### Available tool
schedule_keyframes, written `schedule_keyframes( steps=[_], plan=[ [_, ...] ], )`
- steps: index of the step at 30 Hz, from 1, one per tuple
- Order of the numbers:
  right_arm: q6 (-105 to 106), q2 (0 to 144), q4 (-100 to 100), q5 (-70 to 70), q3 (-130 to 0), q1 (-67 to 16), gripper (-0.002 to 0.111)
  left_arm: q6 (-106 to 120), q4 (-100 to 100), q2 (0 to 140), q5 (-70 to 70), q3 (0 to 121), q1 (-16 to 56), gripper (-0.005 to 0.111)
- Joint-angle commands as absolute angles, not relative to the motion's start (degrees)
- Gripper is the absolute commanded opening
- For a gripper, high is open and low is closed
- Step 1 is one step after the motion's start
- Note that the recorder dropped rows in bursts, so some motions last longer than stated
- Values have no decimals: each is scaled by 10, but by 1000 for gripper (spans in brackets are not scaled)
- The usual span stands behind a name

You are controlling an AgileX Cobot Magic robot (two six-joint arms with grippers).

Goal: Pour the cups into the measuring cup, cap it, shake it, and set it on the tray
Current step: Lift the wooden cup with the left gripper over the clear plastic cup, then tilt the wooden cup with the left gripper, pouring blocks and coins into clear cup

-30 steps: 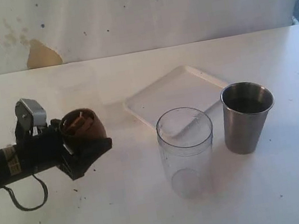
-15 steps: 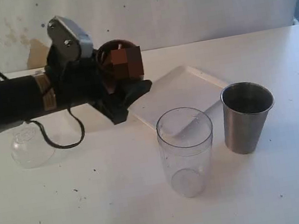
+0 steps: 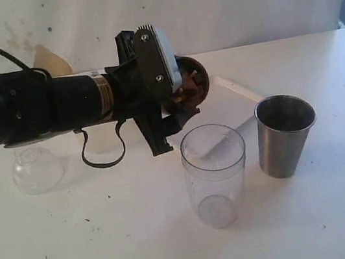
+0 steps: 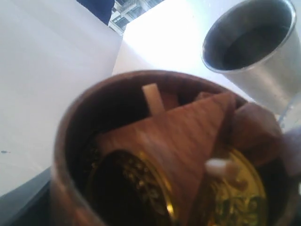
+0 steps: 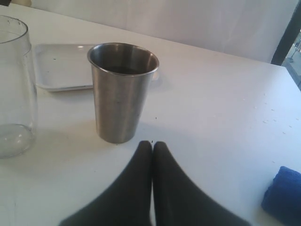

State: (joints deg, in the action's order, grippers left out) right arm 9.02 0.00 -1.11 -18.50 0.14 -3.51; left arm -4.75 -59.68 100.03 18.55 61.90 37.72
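Wooden cup (image 3: 194, 79) swung rightward, left gripper (image 3: 182, 96) apparently clasping it, tray (image 3: 238, 89) mostly hidden, right gripper (image 5: 152, 147) closed

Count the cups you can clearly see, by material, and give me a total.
wooden cup: 1
steel tumbler: 1
clear plastic measuring cup: 1
Total: 3
whitish shape, mostly hidden: not counted.

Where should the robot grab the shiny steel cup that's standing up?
Probably around the middle of the tapered brushed-steel tumbler, coming sideways from where the shut right gripper sits. It stands upright, its round wall is bare there, and the clear plastic measuring cup stands off to another side.
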Motion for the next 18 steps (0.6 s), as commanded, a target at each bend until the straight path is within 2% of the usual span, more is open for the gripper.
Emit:
schedule_keyframes(
  steps=[1,8,18],
  plan=[
    [88,0,-8,-180,0,-33,0,-12,-594,996,186,624,381,0],
    [88,0,-8,-180,0,-33,0,-10,-593,993,157,628,414,0],
    [88,0,-8,-180,0,-33,0,70,-593,994,136,657,413,0]
  ],
)
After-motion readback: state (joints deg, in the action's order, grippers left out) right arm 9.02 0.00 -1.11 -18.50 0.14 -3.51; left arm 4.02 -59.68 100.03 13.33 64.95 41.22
